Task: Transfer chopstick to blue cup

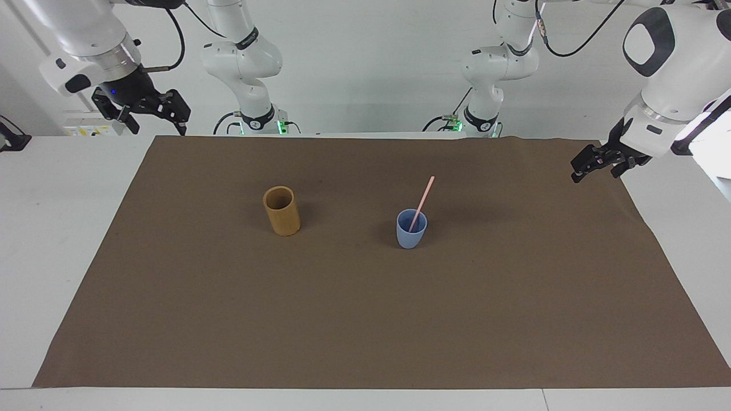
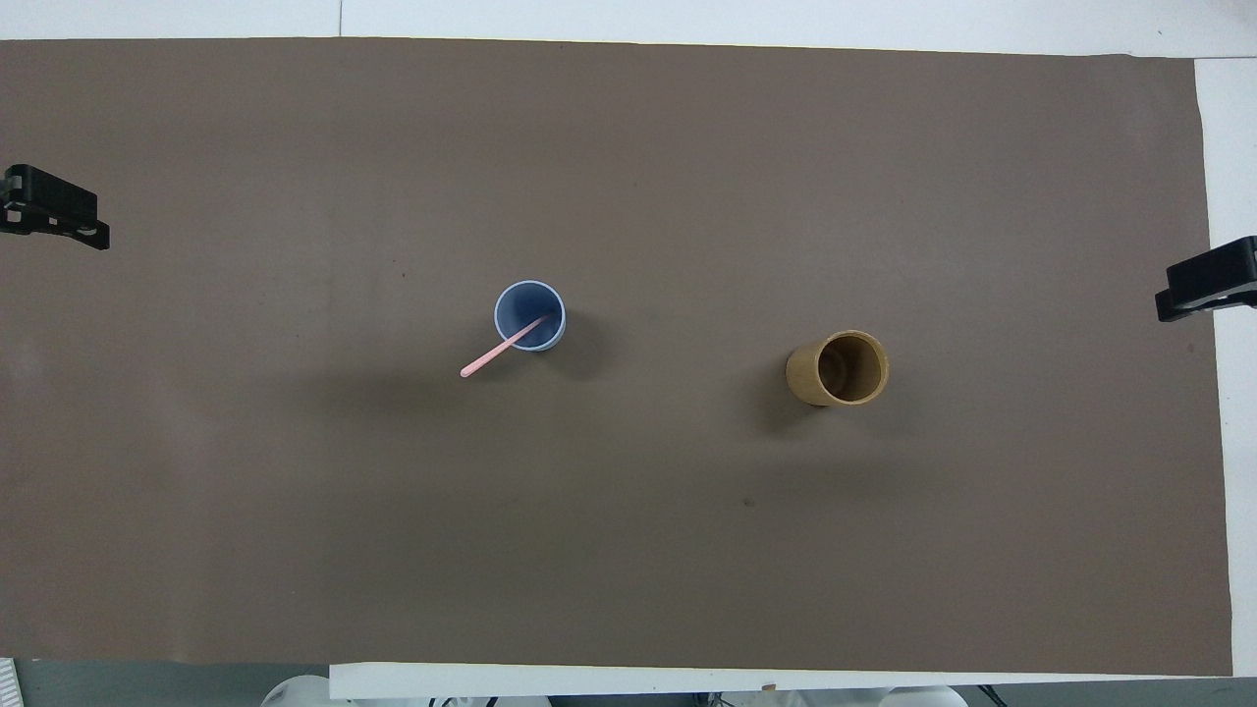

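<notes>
Pink chopstick (image 1: 421, 202): 1 | blue cup (image 1: 411, 229): 1 | tan cup (image 1: 281, 210): 1

A robotics lab, by every sign — two white jointed robot arms (image 1: 245, 57) stand bolted at the edge of a plain white counter (image 1: 63, 228), black cables looping from their joints, green indicator lights glowing at their bases. A flat brown paper-like mat (image 1: 365, 319) covers the counter, bare white walls rise past it, and a wall-mounted white socket box (image 1: 91, 123) sits at one end.
</notes>
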{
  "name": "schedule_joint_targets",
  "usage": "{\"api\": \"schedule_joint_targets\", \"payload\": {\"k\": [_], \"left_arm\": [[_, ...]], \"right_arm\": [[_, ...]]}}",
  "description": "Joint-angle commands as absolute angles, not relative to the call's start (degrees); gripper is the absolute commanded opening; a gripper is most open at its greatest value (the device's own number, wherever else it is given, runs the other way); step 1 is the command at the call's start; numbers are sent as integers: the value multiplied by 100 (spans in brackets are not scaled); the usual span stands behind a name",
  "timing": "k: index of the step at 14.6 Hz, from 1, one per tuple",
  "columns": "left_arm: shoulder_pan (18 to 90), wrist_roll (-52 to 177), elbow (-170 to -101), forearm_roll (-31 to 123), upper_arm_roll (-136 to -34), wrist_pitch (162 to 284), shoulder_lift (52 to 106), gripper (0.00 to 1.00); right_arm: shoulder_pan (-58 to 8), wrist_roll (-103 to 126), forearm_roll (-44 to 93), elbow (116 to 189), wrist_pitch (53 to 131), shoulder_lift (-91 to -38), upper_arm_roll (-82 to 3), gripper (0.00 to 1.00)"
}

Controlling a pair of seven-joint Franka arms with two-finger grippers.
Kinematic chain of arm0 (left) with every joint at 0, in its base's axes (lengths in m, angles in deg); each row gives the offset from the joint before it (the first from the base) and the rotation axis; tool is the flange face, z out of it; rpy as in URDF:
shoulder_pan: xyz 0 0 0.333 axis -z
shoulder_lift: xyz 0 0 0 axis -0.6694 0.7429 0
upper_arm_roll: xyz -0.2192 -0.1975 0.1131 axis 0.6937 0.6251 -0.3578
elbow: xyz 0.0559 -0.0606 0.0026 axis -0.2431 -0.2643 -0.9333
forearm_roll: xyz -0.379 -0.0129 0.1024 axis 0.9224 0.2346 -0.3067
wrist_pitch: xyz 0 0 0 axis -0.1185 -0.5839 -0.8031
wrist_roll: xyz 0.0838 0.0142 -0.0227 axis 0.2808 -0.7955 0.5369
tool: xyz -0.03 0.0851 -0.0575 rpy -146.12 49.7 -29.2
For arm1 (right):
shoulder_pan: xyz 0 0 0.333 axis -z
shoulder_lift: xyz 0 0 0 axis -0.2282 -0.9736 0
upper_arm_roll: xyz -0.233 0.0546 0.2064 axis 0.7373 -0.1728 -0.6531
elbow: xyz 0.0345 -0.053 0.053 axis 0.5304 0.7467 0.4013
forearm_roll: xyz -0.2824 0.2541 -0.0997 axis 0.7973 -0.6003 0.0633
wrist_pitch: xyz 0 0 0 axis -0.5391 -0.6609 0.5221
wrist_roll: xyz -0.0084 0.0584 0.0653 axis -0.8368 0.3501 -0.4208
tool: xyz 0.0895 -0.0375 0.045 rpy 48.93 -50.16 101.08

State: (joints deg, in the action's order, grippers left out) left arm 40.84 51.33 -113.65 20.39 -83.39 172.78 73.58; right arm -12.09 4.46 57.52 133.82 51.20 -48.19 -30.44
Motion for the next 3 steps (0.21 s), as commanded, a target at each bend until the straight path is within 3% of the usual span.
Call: {"api": "schedule_joint_targets", "payload": {"k": [1,3], "left_arm": [[4044,5109,-11465,1982,-8324,17233,7238,100],[4044,5109,-11465,1982,-8324,17233,7238,100]], "right_arm": [[-1161,482,5754,13443,5186,-4782,-3085,100],[-1161,481,5762,13443,5186,-4782,-3077,100]]}}
